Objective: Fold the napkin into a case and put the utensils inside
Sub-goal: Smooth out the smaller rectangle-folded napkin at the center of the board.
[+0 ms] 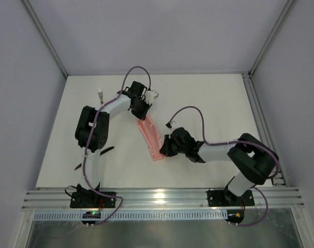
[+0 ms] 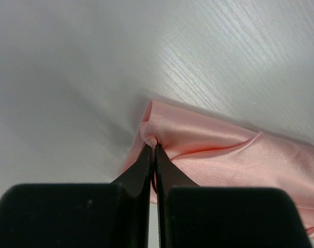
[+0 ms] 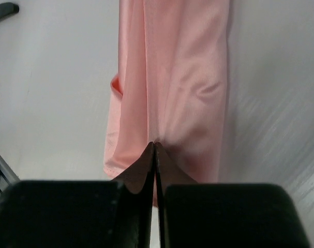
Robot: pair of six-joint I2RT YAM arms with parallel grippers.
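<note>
The salmon-pink napkin (image 1: 151, 137) lies folded into a long narrow strip in the middle of the table, running from far left to near right. My left gripper (image 1: 141, 114) is shut on a pinch of cloth at its far end; in the left wrist view the fingertips (image 2: 152, 143) clamp a small bunched fold of the napkin (image 2: 229, 155). My right gripper (image 1: 165, 146) is shut on the near end; in the right wrist view the tips (image 3: 155, 143) pinch a crease of the napkin (image 3: 172, 67). Two black utensils (image 1: 108, 150) (image 1: 77, 166) lie by the left arm.
A small white object (image 1: 100, 94) lies at the far left of the table. A black utensil end (image 3: 4, 11) shows at the top left of the right wrist view. Metal rails (image 1: 162, 197) run along the table's near edge.
</note>
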